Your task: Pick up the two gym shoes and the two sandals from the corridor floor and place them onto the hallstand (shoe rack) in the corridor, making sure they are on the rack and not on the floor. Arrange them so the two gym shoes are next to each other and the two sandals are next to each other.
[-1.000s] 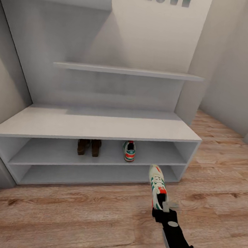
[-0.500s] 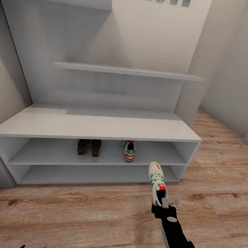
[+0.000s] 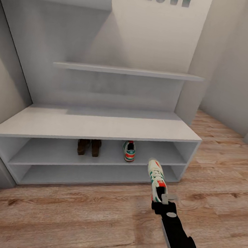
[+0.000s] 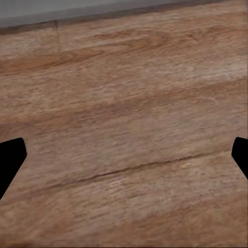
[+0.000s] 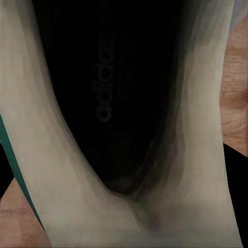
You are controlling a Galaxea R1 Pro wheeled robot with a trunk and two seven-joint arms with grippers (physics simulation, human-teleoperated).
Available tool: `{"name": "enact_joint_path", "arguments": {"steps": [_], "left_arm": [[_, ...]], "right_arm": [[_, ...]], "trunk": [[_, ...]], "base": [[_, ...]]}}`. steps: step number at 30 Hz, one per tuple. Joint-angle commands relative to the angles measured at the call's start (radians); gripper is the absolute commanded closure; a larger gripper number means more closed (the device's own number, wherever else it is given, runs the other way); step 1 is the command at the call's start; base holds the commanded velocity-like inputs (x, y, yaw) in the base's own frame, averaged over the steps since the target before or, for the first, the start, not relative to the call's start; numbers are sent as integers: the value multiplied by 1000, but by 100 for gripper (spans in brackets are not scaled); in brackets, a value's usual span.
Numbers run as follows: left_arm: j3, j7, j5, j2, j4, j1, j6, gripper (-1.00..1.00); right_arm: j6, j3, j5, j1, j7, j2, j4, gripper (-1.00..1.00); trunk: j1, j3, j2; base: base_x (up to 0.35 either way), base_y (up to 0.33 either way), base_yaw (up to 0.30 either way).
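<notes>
The right claw (image 3: 160,200), black with a grey finger, is clamped on the red heel of a white lace-up gym shoe with green side stripes (image 3: 156,178). The shoe is held off the light brown wood-plank corridor floor (image 3: 90,220), its toe pointing toward the low, wide light-grey hallstand (image 3: 96,126) and reaching just in front of the edge of the upper shelf, toward the right end. In the right wrist view the shoe's dark inside and cream collar (image 5: 113,129) lie directly ahead of the claw, very close.

On the hallstand's upper open shelf stands the second white gym shoe with green stripes and red heel (image 3: 129,150), heel facing outward, a little left of and beyond the held shoe's toe. Further left on the same shelf, the two brown sandals (image 3: 89,147) sit side by side, just beside each other and apart from the shelved gym shoe. The lower shelf and the flat top carry nothing visible.

Above the hallstand, a thin grey wall shelf (image 3: 128,71) runs across the wall.

The left claw (image 4: 124,160) hangs over bare floor planks, its two black fingertips (image 4: 10,157) spread wide, with nothing between them.
</notes>
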Motion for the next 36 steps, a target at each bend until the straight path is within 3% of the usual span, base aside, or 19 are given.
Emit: {"name": "enact_joint_path", "arguments": {"steps": [1, 14, 15, 28, 36], "left_arm": [[9, -14, -9, 6, 1, -1, 3, -100], [26, -86, 61, 79, 2, 3, 21, -100], [26, -588, 91, 99, 1, 3, 21, -100], [30, -591, 95, 100, -1, 3, 22, -100], [63, -591, 94, 100, -2, 3, 21, -100]], "right_arm": [[11, 4, 8, -1, 0, 1, -7, 100], [84, 78, 8, -9, 2, 2, -81, 100], [315, 123, 9, -9, 2, 2, -171, 100], [318, 125, 10, -9, 2, 1, -169, 100], [318, 123, 12, -9, 2, 0, -172, 100]], "trunk": [[0, -1, 0], [0, -1, 0], [0, -1, 0], [0, -1, 0], [0, -1, 0]], "base": [[0, 0, 0], [0, 0, 0], [0, 0, 0], [0, 0, 0], [0, 0, 0]]}}
